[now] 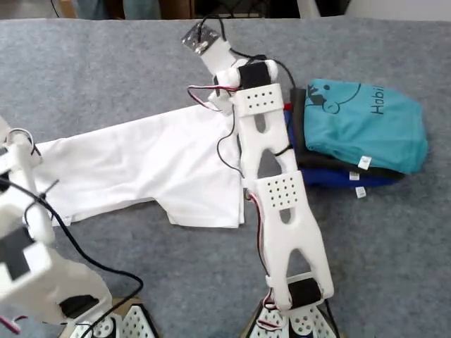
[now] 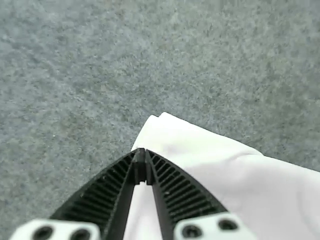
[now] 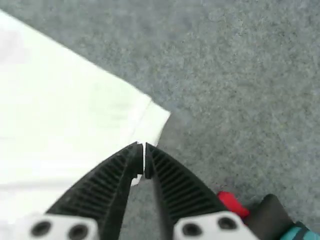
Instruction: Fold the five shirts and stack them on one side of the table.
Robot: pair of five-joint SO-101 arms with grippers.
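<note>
1. The shirt [image 1: 141,165] lies spread from the table's [image 1: 106,63] left edge to its middle.
2. The left gripper [image 2: 141,162] has its jaws together over the shirt's left corner (we cannot tell if cloth is between).
3. The right gripper [image 3: 141,152] is shut above its far right corner.
4. The folded stack [image 1: 359,130] sits near the right edge, teal on top.

The high view looks down over the table [image 1: 106,70] and white shirt [image 1: 141,165]. Each wrist view looks down closely at a different corner of that shirt.
</note>
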